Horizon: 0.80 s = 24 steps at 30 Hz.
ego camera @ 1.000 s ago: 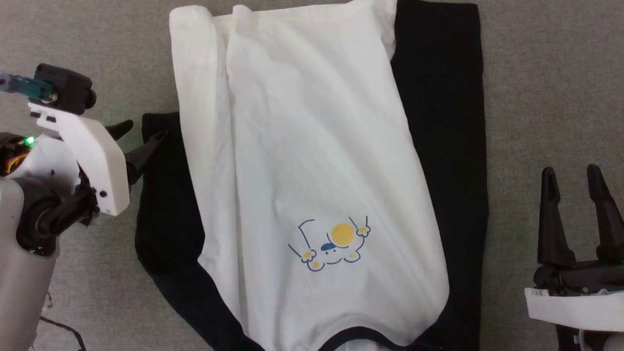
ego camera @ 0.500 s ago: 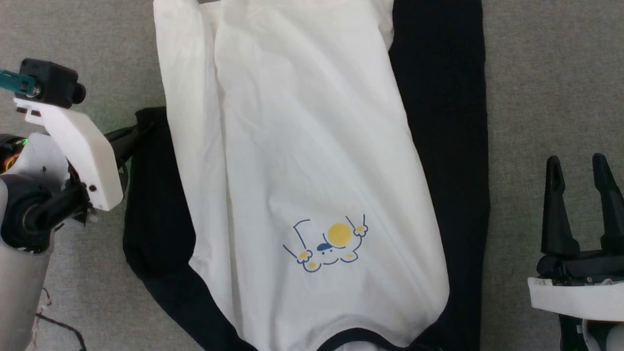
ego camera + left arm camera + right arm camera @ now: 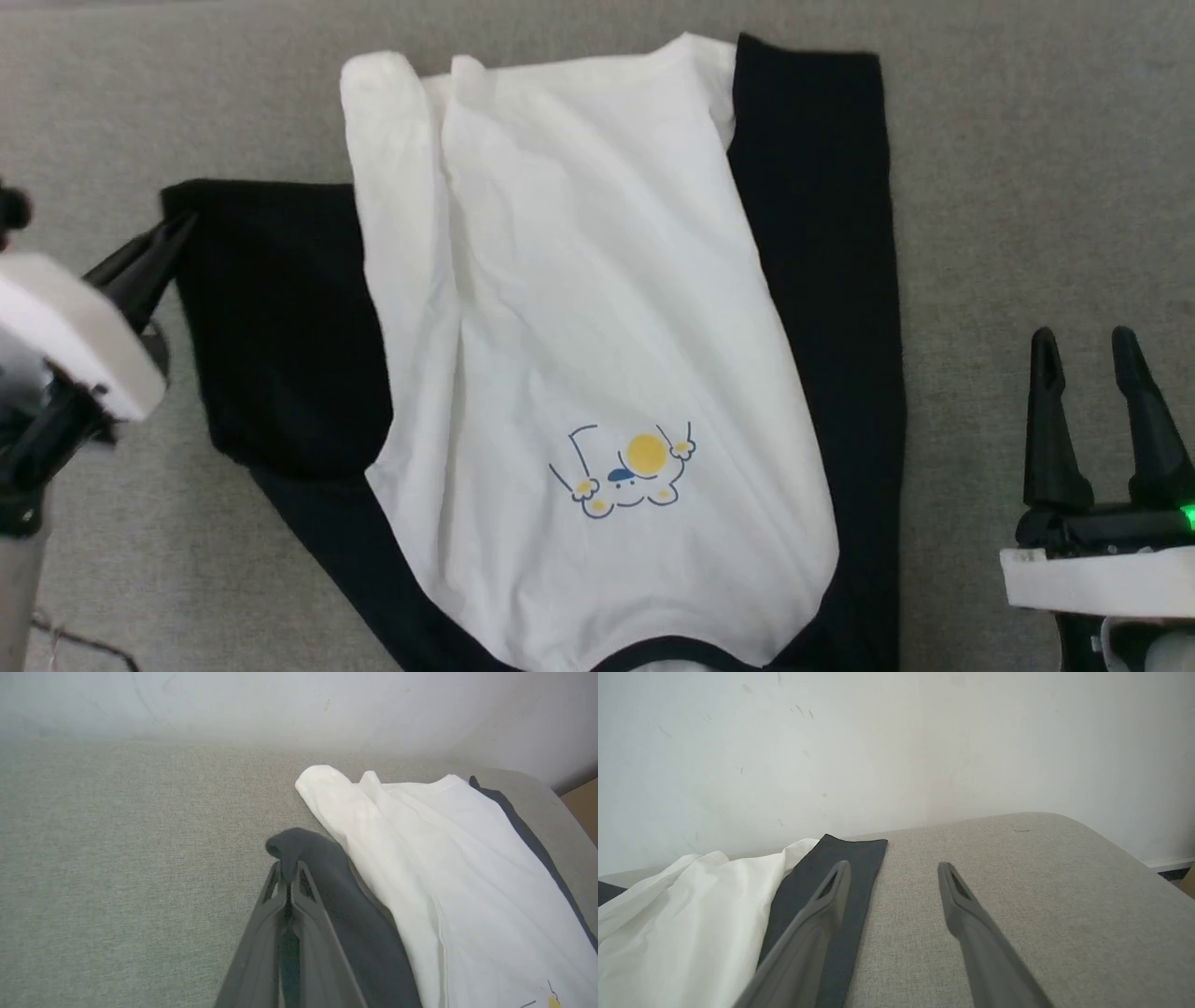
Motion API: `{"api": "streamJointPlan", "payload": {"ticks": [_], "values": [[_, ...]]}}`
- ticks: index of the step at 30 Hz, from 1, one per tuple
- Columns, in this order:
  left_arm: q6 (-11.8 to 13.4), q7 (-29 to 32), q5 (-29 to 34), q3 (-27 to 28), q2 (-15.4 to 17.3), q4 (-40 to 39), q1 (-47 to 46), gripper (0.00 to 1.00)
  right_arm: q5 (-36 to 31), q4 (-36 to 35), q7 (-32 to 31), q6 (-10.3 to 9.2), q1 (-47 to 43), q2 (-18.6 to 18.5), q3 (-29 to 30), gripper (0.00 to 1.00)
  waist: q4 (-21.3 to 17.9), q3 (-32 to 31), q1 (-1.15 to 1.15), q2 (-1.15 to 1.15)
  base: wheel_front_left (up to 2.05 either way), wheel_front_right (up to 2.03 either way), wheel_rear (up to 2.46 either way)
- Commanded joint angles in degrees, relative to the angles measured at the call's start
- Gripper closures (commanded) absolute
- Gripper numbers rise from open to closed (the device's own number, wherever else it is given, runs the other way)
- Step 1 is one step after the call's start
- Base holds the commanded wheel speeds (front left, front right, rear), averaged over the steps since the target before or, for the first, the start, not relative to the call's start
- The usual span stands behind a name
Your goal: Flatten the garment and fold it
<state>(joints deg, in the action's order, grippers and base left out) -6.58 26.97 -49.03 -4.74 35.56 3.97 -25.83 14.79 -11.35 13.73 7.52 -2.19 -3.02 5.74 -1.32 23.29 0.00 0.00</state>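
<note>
head view: left claw [image 3: 179, 224] pinching black sleeve [image 3: 280, 317] of garment [image 3: 597, 280]; right claw [image 3: 1083, 341] spread, apart frm it.

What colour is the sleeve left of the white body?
The sleeve is black, clearest in head view.

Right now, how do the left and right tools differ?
The left tool is shut on the garment's black sleeve end; the right tool is open and holds nothing. The left tool slants rightward in the head view; the right tool points up. Both have two dark fingers.
</note>
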Motion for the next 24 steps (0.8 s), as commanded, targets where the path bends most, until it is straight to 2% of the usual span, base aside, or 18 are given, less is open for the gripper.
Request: {"api": "streamJointPlan", "payload": {"ticks": [1,9,16,21,24], "values": [[0.0,-1.5,0.5,1.1,0.6,-0.4,1.9,1.0,0.5,0.4,0.3,-0.03,-0.7,0.1,0.1,0.0,0.8,-4.3,0.0,0.0,0.0,0.0,0.0],[4.7,-11.1,-0.7,11.1,-0.6,-4.9,15.6,1.0,1.9,2.0,0.8,-0.03,-3.5,0.1,0.5,0.0,2.1,-10.2,0.0,0.0,0.0,0.0,0.0],[8.7,-16.7,-1.5,18.3,-4.5,-9.7,29.3,1.0,3.0,2.9,1.0,-0.03,-5.3,0.1,0.5,0.0,3.0,-13.4,0.0,0.0,0.0,0.0,0.0],[10.0,-18.1,-0.5,19.6,-5.8,-12.3,34.7,1.0,3.5,3.5,1.1,-0.03,-6.6,0.1,1.2,0.0,4.0,-15.4,0.0,0.0,0.0,0.0,0.0],[10.7,-17.9,0.9,19.1,-5.2,-14.1,35.2,1.0,3.7,3.6,1.1,-0.03,-7.0,0.1,1.1,0.0,4.3,-16.5,0.0,0.0,0.0,0.0,0.0]]}}
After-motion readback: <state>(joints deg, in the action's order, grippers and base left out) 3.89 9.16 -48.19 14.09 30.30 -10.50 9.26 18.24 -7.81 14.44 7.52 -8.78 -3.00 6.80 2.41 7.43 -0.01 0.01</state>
